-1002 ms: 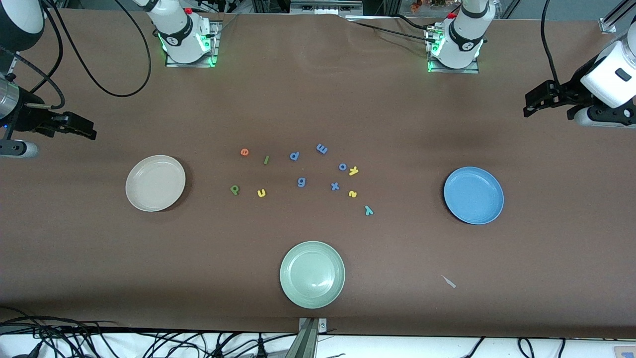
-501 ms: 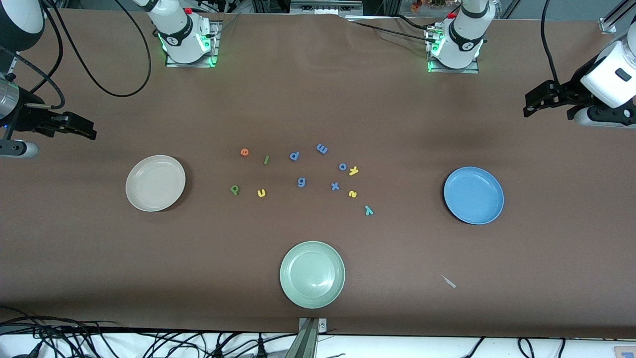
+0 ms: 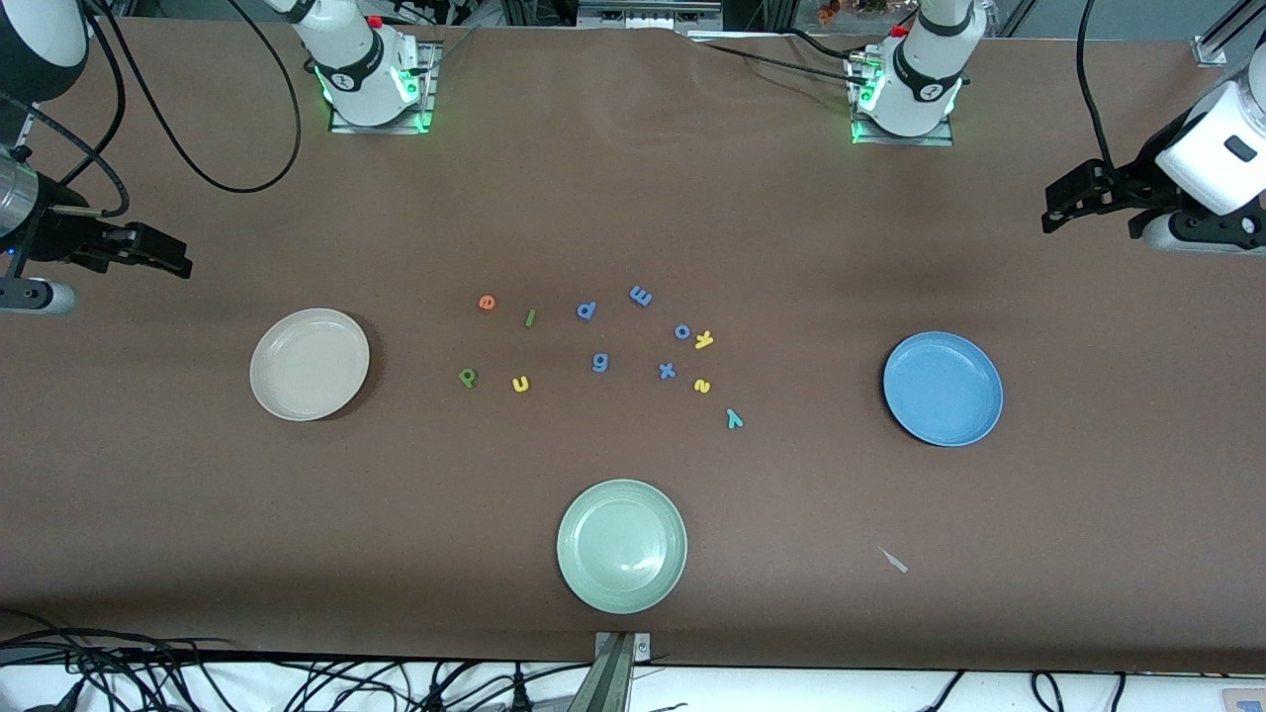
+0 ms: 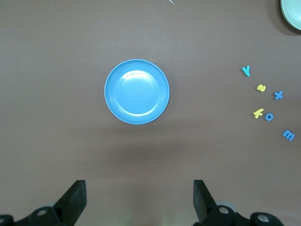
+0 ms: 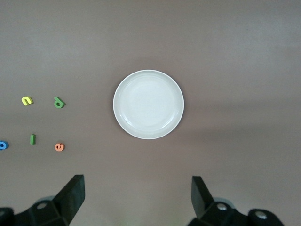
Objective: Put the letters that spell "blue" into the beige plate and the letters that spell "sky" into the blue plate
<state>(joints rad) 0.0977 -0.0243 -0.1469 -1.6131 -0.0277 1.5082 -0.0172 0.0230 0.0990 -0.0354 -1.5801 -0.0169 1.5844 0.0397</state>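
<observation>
Right gripper [image 3: 173, 259]: waits in the air at the right arm's end of the table, fingers spread, holding nothing.
Beige plate [image 3: 310, 364]: bare, on the table toward that end.
Blue letters: orange e [image 3: 487, 303], green l [image 3: 530, 317], green b [image 3: 467, 377], yellow u [image 3: 520, 384], all loose on the table beside the beige plate.
Sky letters: yellow k [image 3: 704, 339], yellow s [image 3: 702, 386], teal y [image 3: 734, 418], on the table among 5 blue-purple letters [image 3: 600, 362].
Blue plate [image 3: 943, 389]: bare, toward the left arm's end.
Left gripper [image 3: 1060, 209]: waits above that end, fingers released.

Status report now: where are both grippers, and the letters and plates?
Left gripper open, above table by blue plate. Right gripper open, by beige plate. Both plates empty; all letters on table between them. Nothing in the way.
</observation>
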